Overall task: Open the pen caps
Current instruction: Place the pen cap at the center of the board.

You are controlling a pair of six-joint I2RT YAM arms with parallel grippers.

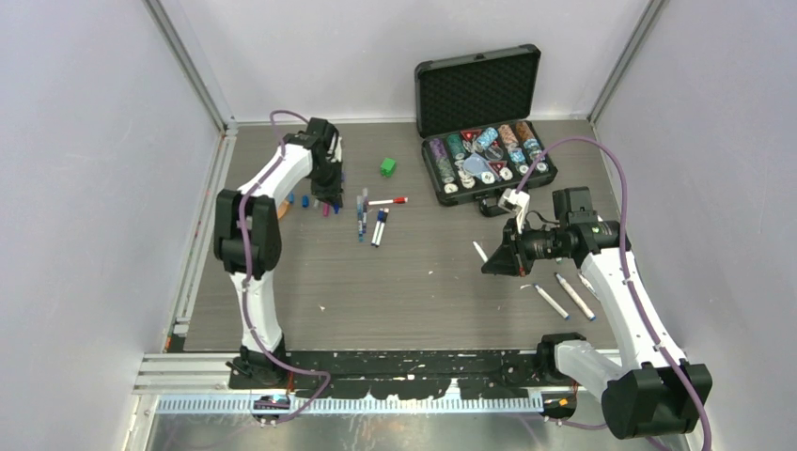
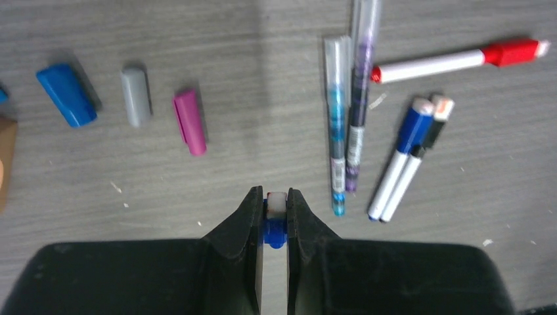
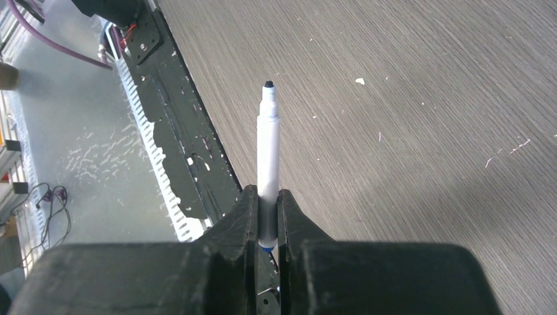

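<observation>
Pen caps [image 2: 136, 96] are tiny, light, hard plastic with slick sides. They will roll or skate if nudged, and they likely sit on by friction, so I judge a straight pull along the barrel beats any bending. Clock read on the top view, twelve at the far wall. Three loose caps, blue, grey and magenta, lie side by side but apart at ten o'clock on the table [image 1: 404, 291], just beyond my left gripper [image 2: 275, 197]. That gripper is pinched narrow on a small blue cap [image 2: 275, 233], a white end showing between the pads. Left arm is reached far forward, wrist pointing down at the wood. Pens [image 2: 337, 125] lie near, at three o'clock of it: a teal and a purple one touching lengthwise, a red-capped pen [image 2: 460, 60] butting the purple one's side, and a blue-capped pen [image 2: 397, 164] leaning on a dark-capped one. Barrels are stiff, thin and light; the best hold is low or mid-barrel, well clear of the cap seam. My right gripper [image 3: 268, 197] is clamped on the lower barrel of a white pen [image 3: 268, 151], dark tip bare and pointing away from the palm. It is held in the air between three and four o'clock, forearm swung inward. Two uncapped pens [image 1: 575, 297] lie on the table at four o'clock. The grip looks square; a skewed pinch could squirt the barrel out.
</observation>
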